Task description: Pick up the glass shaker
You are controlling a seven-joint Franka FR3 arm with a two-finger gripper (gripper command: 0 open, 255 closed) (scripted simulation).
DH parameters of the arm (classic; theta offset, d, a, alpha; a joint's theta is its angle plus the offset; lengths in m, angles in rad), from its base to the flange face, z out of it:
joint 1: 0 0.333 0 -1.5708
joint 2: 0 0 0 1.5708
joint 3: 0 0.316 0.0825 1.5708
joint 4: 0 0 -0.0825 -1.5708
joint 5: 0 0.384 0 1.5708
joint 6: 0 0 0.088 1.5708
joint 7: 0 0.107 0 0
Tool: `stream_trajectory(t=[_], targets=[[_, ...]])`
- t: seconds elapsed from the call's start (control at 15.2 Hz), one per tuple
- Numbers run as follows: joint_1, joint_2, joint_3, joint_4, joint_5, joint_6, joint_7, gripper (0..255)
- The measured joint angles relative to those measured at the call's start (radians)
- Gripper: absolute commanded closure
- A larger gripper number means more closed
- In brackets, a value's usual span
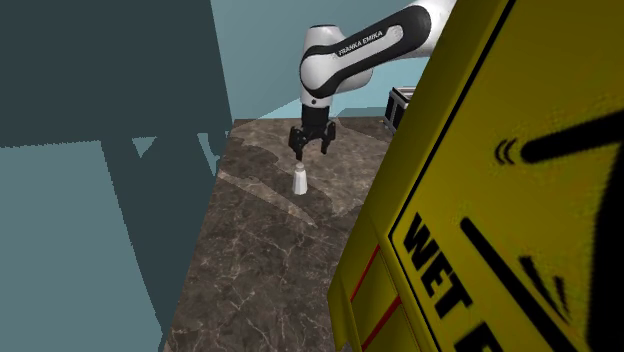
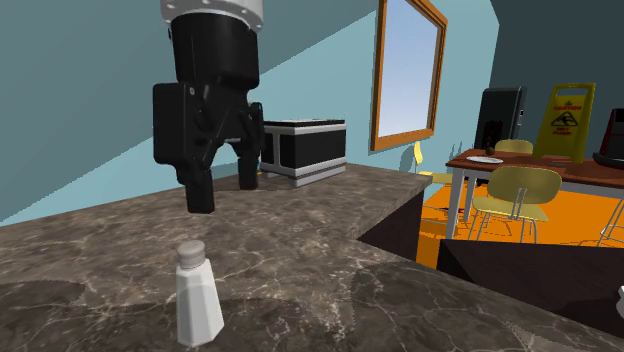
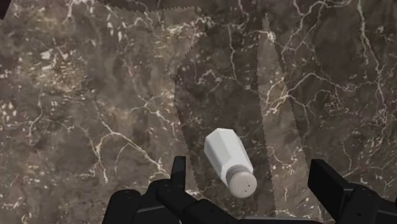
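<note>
White-bodied, grey-capped shaker (image 2: 198, 295) upright on dark veined marble counter (image 2: 330, 230), well in from the edge, nothing touching it. Straight above, at 12 o'clock from the cap in the shoulder view, black gripper (image 1: 311, 148): spread wide, holding nothing, tips clear of the cap. Looking along the hand, shaker between the two fingers (image 3: 180, 167), a little nearer one than the other, untouched by either.

Judged as the final approach before the grasp. Before descending, nudge sideways to centre the body in the gap, so that neither finger strikes first and tips it. Lower straight down past the cap onto the wider body, not the narrow neck; stop short of the marble. Close slowly and squarely on opposite flat facets, never on the ridges, to avoid twisting. Probably smooth and easy to topple: grip firmly, then lift vertically. Black box (image 2: 305, 148) at 1 o'clock from the shaker in the second exterior view, well apart, no obstacle.
</note>
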Motion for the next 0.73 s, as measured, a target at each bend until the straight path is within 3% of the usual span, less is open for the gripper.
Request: stream_trajectory(t=[0.33,0.73], targets=[[0.016,0.178,-0.007,0.191,-0.027,-0.002,0.027,0],[0.02,0.225,-0.009,0.178,-0.03,0.059,0.028,0]])
